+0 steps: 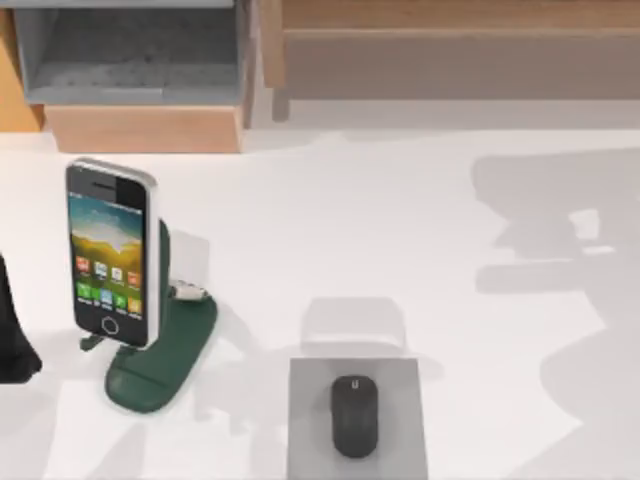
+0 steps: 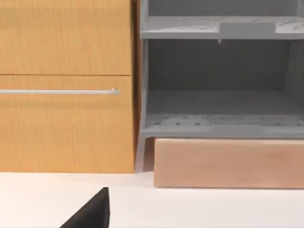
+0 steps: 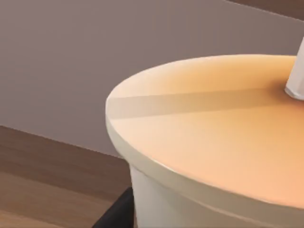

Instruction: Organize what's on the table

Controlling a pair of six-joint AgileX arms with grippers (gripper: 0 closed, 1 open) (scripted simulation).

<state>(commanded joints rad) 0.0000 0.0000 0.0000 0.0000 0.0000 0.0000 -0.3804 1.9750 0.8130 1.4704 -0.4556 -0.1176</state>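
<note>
A white cup [image 3: 190,199] with a peach-coloured lid [image 3: 213,137] looms close in the right wrist view, with a wall and a wooden floor behind it. One dark finger [image 3: 116,214] of my right gripper lies against the cup's side, so the cup is held. On the white table [image 1: 400,230] a smartphone [image 1: 110,250] leans upright in a dark green stand [image 1: 165,360] at the left. A black mouse [image 1: 354,415] lies on a grey pad [image 1: 310,420] at the front middle. My left arm [image 1: 12,330] is parked at the table's left edge.
A wooden and grey shelf unit [image 1: 140,60] runs along the back, with an open grey compartment [image 2: 218,90] and a wooden drawer front with a bar handle [image 2: 59,91]. Arm shadows fall on the table's right side [image 1: 560,250]. A dark fingertip [image 2: 92,211] shows in the left wrist view.
</note>
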